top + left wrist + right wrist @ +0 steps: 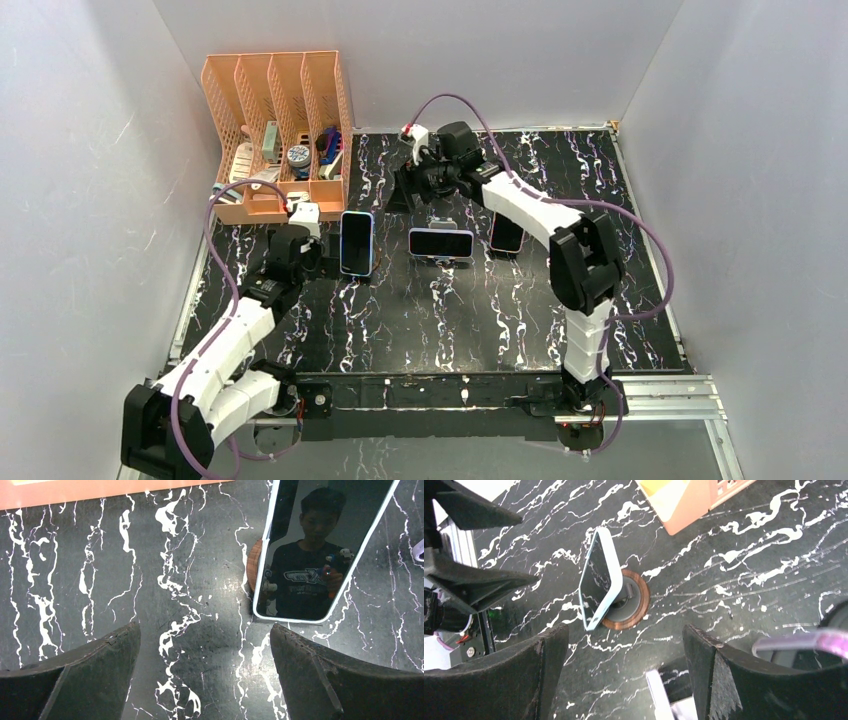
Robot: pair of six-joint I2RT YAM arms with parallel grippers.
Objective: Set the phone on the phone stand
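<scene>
Four phones stand on the black marbled table. The left phone [356,243], light blue at the rim, leans upright on a round stand with a wooden rim [626,605]. The middle phone [441,242] lies landscape on its stand. The right phone [506,232] stands upright beside the right arm. My left gripper [318,250] is open just left of the left phone [310,555], with bare table between its fingers [100,670]. My right gripper [408,188] hangs open behind the middle phone. In the right wrist view a white phone edge [659,695] shows low between the fingers.
An orange mesh organiser [280,130] with small items stands at the back left, close to the left arm. A purple phone edge shows by the right finger. Grey walls close in the table on three sides.
</scene>
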